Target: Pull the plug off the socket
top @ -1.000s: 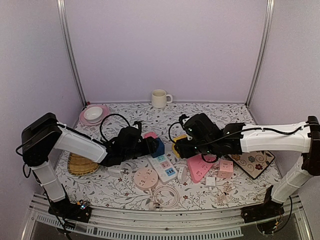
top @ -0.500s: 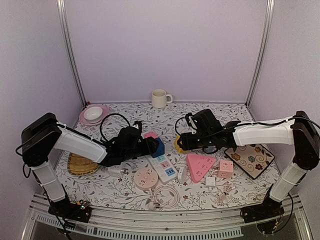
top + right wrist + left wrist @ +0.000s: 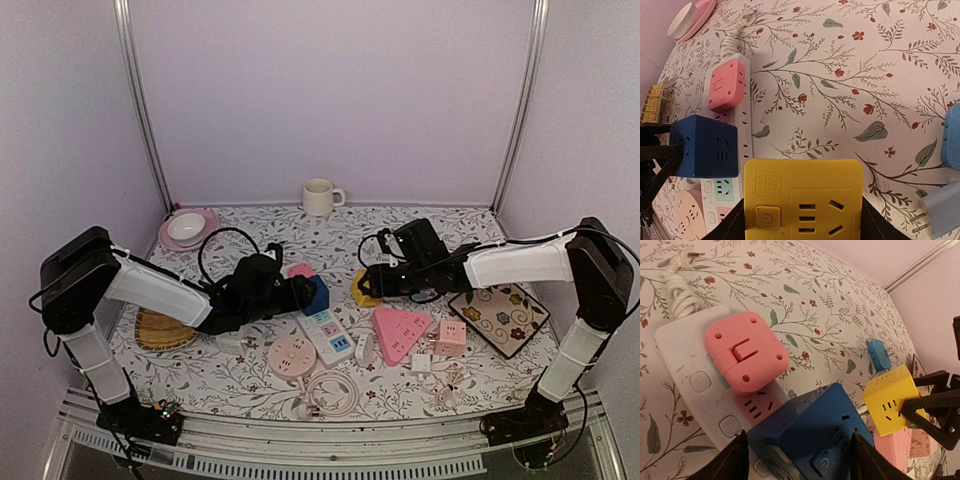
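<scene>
A white power strip (image 3: 327,337) lies at the table's middle. A pink cube adapter (image 3: 299,270) and a blue cube adapter (image 3: 318,296) sit on it. My left gripper (image 3: 305,296) is part open around the blue cube adapter (image 3: 825,440), one finger (image 3: 732,460) on each side, over the power strip (image 3: 685,365). My right gripper (image 3: 366,287) is shut on a yellow cube socket (image 3: 358,289), right of the strip and apart from it. In the right wrist view the yellow cube socket (image 3: 802,200) fills the jaws, with the blue cube adapter (image 3: 705,146) to its left.
A cup (image 3: 320,197) stands at the back, a pink plate with a bowl (image 3: 187,230) back left, a woven mat (image 3: 165,330) left. A round pink socket (image 3: 292,357), pink triangular socket (image 3: 400,332), small pink cube (image 3: 452,337), coiled cable (image 3: 330,392) and patterned mat (image 3: 505,318) lie in front and right.
My right arm has swung back and to the right, stretching out, with the yellow cube socket still in its jaws. My left arm and the blue cube adapter have not moved.
</scene>
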Available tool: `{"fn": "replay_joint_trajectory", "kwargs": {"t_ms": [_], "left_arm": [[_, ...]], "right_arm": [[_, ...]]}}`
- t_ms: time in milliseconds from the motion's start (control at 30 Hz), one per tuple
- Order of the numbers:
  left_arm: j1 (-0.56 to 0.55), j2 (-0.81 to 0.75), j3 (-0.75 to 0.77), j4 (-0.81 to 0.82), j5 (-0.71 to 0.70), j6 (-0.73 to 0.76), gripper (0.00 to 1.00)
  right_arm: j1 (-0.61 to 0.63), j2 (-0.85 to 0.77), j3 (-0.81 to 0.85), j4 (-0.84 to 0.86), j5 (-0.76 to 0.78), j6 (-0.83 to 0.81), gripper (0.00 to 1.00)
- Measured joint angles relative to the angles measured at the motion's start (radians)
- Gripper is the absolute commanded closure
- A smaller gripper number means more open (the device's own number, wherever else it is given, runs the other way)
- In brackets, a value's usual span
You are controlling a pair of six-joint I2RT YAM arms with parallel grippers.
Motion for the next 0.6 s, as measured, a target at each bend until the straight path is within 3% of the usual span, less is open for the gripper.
{"fn": "replay_joint_trajectory", "kwargs": {"t_ms": [367, 600], "left_arm": [[-0.005, -0.010, -0.010, 0.000, -0.004, 0.001, 0.32], [-0.011, -0.024, -0.022, -0.005, -0.011, 0.003, 0.32]], "right_arm": [[-0.015, -0.003, -0.028, 0.008, -0.024, 0.012, 0.12], [-0.010, -0.071, -0.028, -0.023, 0.023, 0.011, 0.09]]}}
